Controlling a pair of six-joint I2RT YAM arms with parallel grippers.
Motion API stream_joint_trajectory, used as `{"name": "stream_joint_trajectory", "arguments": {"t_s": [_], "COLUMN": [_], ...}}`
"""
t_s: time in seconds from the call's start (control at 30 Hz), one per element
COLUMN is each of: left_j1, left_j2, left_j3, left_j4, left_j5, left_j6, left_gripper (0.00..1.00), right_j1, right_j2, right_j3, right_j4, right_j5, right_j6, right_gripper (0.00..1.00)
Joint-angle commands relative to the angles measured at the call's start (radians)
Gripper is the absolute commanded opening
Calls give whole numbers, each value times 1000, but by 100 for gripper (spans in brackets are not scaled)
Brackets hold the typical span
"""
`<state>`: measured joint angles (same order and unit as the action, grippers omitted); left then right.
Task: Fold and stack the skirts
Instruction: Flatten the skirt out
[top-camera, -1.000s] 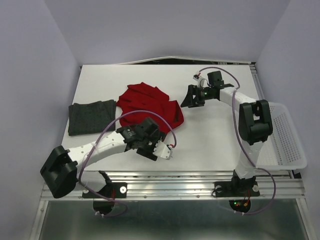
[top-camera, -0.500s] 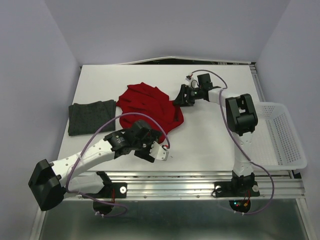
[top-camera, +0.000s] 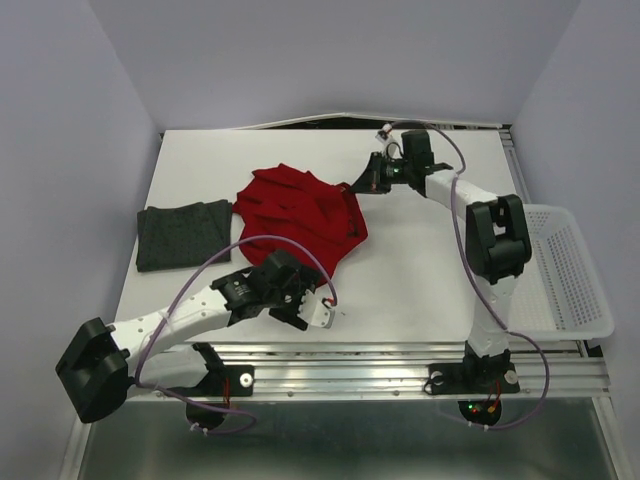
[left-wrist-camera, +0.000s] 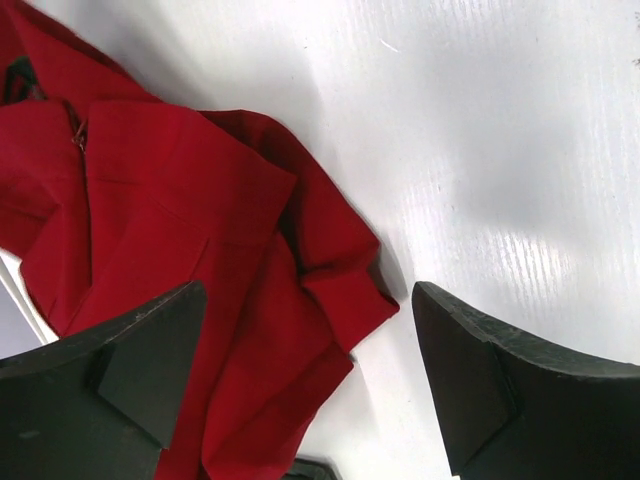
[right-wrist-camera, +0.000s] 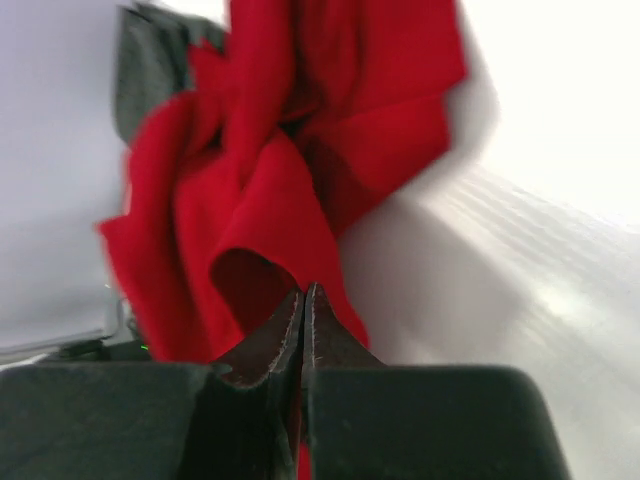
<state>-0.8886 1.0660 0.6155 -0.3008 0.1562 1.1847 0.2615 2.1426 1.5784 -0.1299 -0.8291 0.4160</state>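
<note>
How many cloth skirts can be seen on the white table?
2: the bright red pleated skirt lies centrally; the folded dark grey dotted skirt lies to its left. None seems hidden.

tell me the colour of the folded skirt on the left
The folded skirt is charcoal grey, finely dotted; best in the top view.

Top cam overhead, whole table (top-camera: 430, 270); wrist cams close, share red skirt (left-wrist-camera: 180, 250).

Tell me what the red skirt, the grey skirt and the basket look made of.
The red skirt: soft matte cloth, by its folds and pleats. The grey skirt: matte cloth too, finely dotted, folded flat. The basket: probably white plastic, a rigid mesh of small holes.
</note>
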Motion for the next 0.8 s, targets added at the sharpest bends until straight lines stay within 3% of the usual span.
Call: {"name": "stream_joint_trajectory", "arguments": {"t_s": [0.0,0.2,0.37,0.53,0.6,0.67,0.77], "left_j1": [7,22,43,169,267,351,419], "left_j2": [-14,32,84,150,179,193,209], "left_j3": [-23,-45,-8,232,370,472,545], "left_j4": [118,257,364,266,224,203,146], "left_j5": [17,37,60,236,328,388,446], "left_j6": [33,32,-37,-303,-370,-376,-269], "left_gripper": [95,93,91,90,90,91,92], "right_j1": [-37,-97,-97,-88,-88,-67,-27], "right_j2": [-196,-280,-262,-271,-286,-303,-319], "right_j3": [-44,-146,-213,-205,-205,-213,-213], "right_j4": [154,300,369,415,456,504,553], "right_j5": [19,47,16,-129,-180,-247,-304], "right_j6": [130,357,363,270,236,230,172], "right_gripper": [1,1,1,1,1,1,1]}}
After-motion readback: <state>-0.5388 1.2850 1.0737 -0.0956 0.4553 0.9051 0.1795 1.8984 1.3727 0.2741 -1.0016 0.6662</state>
